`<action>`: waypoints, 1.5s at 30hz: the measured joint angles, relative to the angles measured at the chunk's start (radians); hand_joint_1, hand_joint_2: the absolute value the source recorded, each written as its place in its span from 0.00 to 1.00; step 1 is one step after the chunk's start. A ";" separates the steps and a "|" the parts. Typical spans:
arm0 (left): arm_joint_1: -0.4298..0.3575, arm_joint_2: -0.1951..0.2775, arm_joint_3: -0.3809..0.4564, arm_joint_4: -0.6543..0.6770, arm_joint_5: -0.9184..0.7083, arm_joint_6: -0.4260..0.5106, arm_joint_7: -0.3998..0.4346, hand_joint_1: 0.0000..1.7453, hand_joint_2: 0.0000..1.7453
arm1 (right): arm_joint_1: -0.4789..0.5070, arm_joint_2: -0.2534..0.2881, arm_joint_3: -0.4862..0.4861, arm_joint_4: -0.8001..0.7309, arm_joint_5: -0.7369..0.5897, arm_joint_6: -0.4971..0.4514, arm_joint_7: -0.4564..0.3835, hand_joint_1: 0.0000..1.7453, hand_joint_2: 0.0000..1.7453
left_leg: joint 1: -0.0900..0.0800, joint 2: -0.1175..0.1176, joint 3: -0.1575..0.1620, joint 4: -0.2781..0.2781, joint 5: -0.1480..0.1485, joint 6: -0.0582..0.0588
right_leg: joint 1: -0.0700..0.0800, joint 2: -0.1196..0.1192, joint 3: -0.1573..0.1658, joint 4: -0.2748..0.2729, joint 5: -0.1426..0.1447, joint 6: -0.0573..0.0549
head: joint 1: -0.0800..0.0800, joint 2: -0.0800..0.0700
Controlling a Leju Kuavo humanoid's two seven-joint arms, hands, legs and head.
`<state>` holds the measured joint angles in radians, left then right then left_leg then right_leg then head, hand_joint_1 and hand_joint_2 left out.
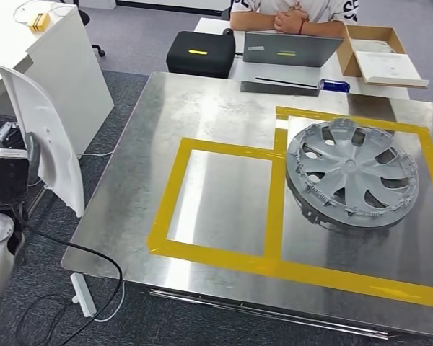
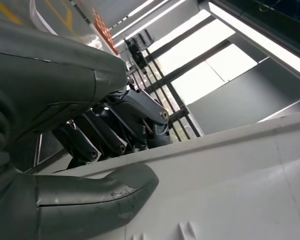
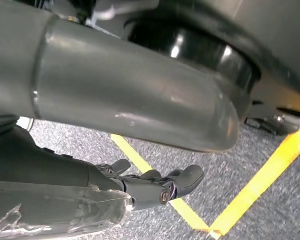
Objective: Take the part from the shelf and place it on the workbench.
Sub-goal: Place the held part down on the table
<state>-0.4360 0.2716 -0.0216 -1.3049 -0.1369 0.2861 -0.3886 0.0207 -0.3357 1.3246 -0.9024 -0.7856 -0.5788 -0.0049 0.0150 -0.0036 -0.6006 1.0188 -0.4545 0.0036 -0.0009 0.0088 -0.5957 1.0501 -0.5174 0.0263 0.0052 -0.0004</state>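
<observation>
I see my left hand [image 2: 103,135] clamped on the white panel [image 1: 45,137]: in the left wrist view the thick thumb lies along one face of it and the dark fingers [image 2: 141,117] curl over its edge on the other side. From the head view the panel stands upright and curved, well off the left edge of the desk [image 1: 149,151], out over the carpet and not touching the metal top. My silver left arm rises below the panel.

On the desk, yellow tape [image 1: 274,187] marks two boxes side by side. The grey hubcap [image 1: 351,173] lies flat in the right box, its near rim close to the tape strip between the two. The left box shows bare metal.

My right hand [image 3: 156,185] hangs over grey carpet crossed by yellow floor lines; its dark fingers reach out nearly straight, close together, with nothing in them that I can see.

Beyond the far edge of the desk sit a black case [image 1: 200,52], a grey laptop [image 1: 288,49] and an open cardboard box [image 1: 380,54], and a person [image 1: 291,14] rests folded arms behind the laptop.
</observation>
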 joint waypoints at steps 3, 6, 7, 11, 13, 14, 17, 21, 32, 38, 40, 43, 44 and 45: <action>-0.021 -0.013 -0.011 0.021 0.005 0.001 -0.022 0.94 1.00 | -0.007 0.001 0.005 0.010 0.002 0.004 -0.003 0.00 0.00 | -0.001 0.001 0.000 -0.001 0.000 0.010 | -0.002 -0.002 -0.091 0.184 -0.083 0.009 | 0.005 0.000; -0.025 -0.032 -0.022 0.039 0.007 0.004 -0.029 0.94 1.00 | -0.009 0.002 0.009 0.020 0.002 0.005 -0.004 0.00 0.00 | -0.005 0.000 0.002 -0.001 -0.001 0.012 | -0.002 -0.002 -0.126 0.232 -0.065 0.007 | 0.005 0.000; -0.027 -0.037 -0.024 0.044 0.010 0.006 -0.029 0.94 1.00 | -0.009 0.002 0.010 0.022 0.002 0.005 -0.004 0.00 0.00 | -0.006 0.000 0.004 -0.001 -0.002 0.012 | -0.001 -0.002 -0.101 0.176 -0.028 0.003 | 0.005 0.000; -0.047 -0.063 -0.034 0.052 0.040 0.016 -0.029 0.94 1.00 | -0.015 0.003 0.014 0.027 0.004 0.001 -0.003 0.00 0.00 | -0.012 -0.001 0.002 0.001 -0.003 0.002 | 0.003 -0.001 -0.002 -0.029 0.042 -0.011 | 0.004 0.000; -0.055 -0.078 -0.042 0.053 0.050 0.018 -0.029 0.94 1.00 | -0.017 0.003 0.015 0.028 0.005 -0.001 -0.002 0.00 0.00 | -0.013 -0.001 0.000 -0.001 -0.002 -0.007 | 0.003 0.000 0.002 -0.035 0.043 -0.016 | 0.004 0.000; -0.058 -0.083 -0.046 0.053 0.052 0.019 -0.029 0.94 1.00 | -0.017 0.004 0.016 0.028 0.005 -0.001 -0.002 0.00 0.00 | -0.012 -0.001 -0.001 0.003 -0.007 -0.012 | 0.001 0.000 0.004 -0.039 0.046 -0.021 | 0.003 0.000; -0.067 -0.093 -0.053 0.055 0.054 0.020 -0.029 0.94 1.00 | -0.019 0.006 0.016 0.029 0.006 -0.001 -0.001 0.00 0.00 | -0.008 0.000 -0.050 0.116 -0.076 -0.028 | -0.004 0.000 0.010 -0.047 0.051 -0.034 | -0.004 0.000; -0.070 -0.104 -0.062 0.063 0.059 0.020 -0.029 0.94 1.00 | -0.019 0.006 0.020 0.031 0.007 -0.002 0.000 0.00 0.00 | -0.005 0.000 -0.122 0.259 -0.106 -0.035 | -0.004 0.000 0.012 -0.046 0.048 -0.036 | -0.006 0.000; -0.121 -0.119 -0.108 0.089 0.042 0.028 -0.008 0.94 1.00 | -0.018 0.007 0.025 0.033 0.002 -0.012 -0.005 0.00 0.00 | -0.004 0.002 0.000 -0.009 0.006 0.013 | -0.002 -0.002 -0.050 0.074 -0.026 0.005 | 0.002 0.000; -0.128 -0.122 -0.122 0.115 0.041 0.028 -0.005 0.94 1.00 | -0.015 0.008 0.026 0.034 0.000 -0.014 -0.006 0.00 0.00 | -0.005 0.001 0.005 -0.008 0.002 0.013 | -0.005 -0.003 -0.089 0.126 0.003 0.009 | 0.006 0.000; -0.131 -0.122 -0.123 0.118 0.041 0.028 -0.005 0.94 1.00 | -0.016 0.008 0.026 0.034 0.000 -0.014 -0.006 0.00 0.00 | -0.009 0.000 0.006 -0.006 -0.001 0.006 | -0.004 -0.002 -0.026 0.003 0.047 0.003 | 0.005 0.000; -0.136 -0.123 -0.126 0.124 0.042 0.028 -0.004 0.94 1.00 | -0.015 0.008 0.026 0.035 -0.001 -0.016 -0.006 0.00 0.00 | -0.011 0.000 0.004 -0.005 0.001 -0.008 | -0.001 0.000 -0.005 -0.035 0.050 -0.008 | 0.004 0.000; -0.137 -0.124 -0.128 0.126 0.042 0.028 -0.004 0.94 1.00 | -0.014 0.008 0.026 0.035 -0.002 -0.016 -0.007 0.00 0.00 | -0.009 0.000 0.004 -0.004 -0.002 -0.013 | -0.002 0.000 -0.004 -0.038 0.052 -0.014 | 0.004 0.000; -0.138 -0.125 -0.130 0.128 0.042 0.027 -0.003 0.94 1.00 | -0.014 0.008 0.026 0.035 -0.003 -0.017 -0.008 0.00 0.00 | -0.009 0.000 0.001 0.006 -0.012 -0.018 | -0.003 0.000 -0.001 -0.041 0.054 -0.020 | 0.002 0.000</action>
<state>-0.5744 0.1468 -0.1521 -1.1765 -0.0946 0.3126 -0.3912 0.0068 -0.3281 1.3507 -0.8673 -0.7890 -0.5958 -0.0130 0.0064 -0.0036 -0.5999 1.0247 -0.4662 -0.0146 -0.0043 0.0090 -0.5971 1.0093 -0.4631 0.0066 0.0077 -0.0004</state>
